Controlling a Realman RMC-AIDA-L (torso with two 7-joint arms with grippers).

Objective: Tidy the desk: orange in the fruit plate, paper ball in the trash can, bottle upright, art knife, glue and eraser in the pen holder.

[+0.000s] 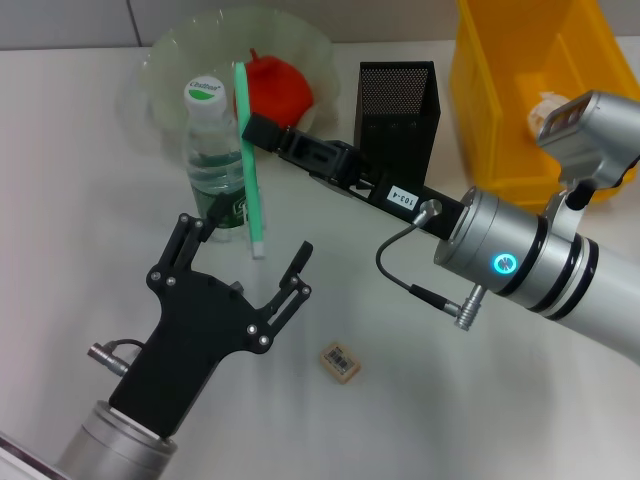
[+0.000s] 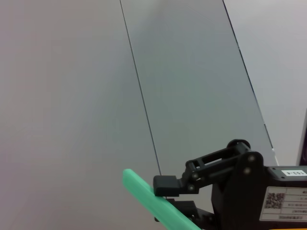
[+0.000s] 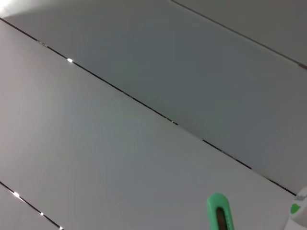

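Observation:
My right gripper point(image 1: 252, 130) is shut on the green art knife point(image 1: 247, 160), which hangs almost upright in front of the bottle point(image 1: 212, 150). The bottle stands upright with its white cap on. In the left wrist view the same right gripper point(image 2: 165, 188) grips the art knife point(image 2: 153, 201). The knife's end point(image 3: 218, 215) shows in the right wrist view. My left gripper point(image 1: 246, 242) is open just below the knife's lower tip. The orange point(image 1: 277, 85) lies in the clear fruit plate point(image 1: 165, 60). The eraser point(image 1: 340, 362) lies on the desk. The paper ball point(image 1: 548, 108) is in the yellow trash can point(image 1: 490, 120). The glue is out of view.
The black mesh pen holder point(image 1: 398, 110) stands behind my right forearm, between the fruit plate and the trash can. A cable loops from my right wrist point(image 1: 395, 265) over the desk.

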